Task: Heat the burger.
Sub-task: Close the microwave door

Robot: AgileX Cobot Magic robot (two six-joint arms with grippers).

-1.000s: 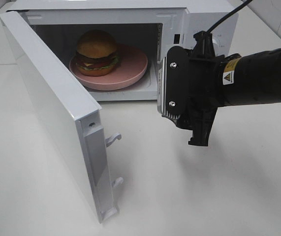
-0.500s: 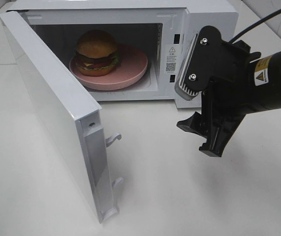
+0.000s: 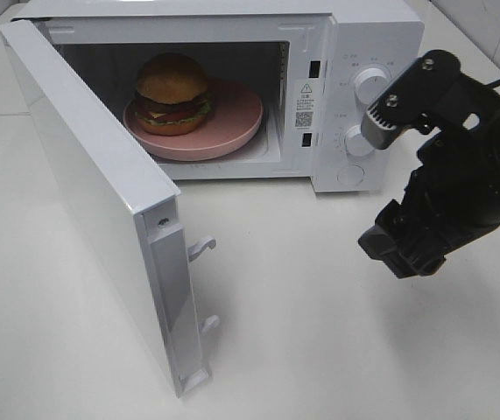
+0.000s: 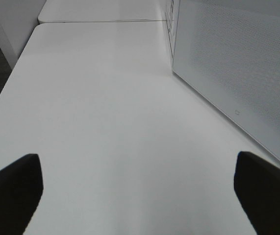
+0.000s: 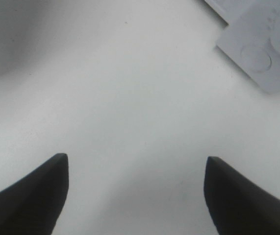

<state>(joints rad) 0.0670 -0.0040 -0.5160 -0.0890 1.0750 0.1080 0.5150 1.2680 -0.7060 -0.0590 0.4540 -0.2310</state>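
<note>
We count one golden-bun burger (image 3: 172,92) on one round pink plate (image 3: 236,131), inside one white microwave (image 3: 368,31). Its hinged white door (image 3: 83,192) is wide open. Two round white knobs (image 3: 370,85) on the panel. Left gripper (image 4: 137,169) and right gripper (image 5: 135,164) are both empty, jaws apart, over the white table (image 3: 320,341). Versus a second ago, the right one has backed off rightward, uncovering the knobs; burger unmoved.

a white microwave (image 3: 376,44) stands on the white table (image 3: 320,332), door (image 3: 92,192) swung open, pink plate (image 3: 236,118) inside.
</note>
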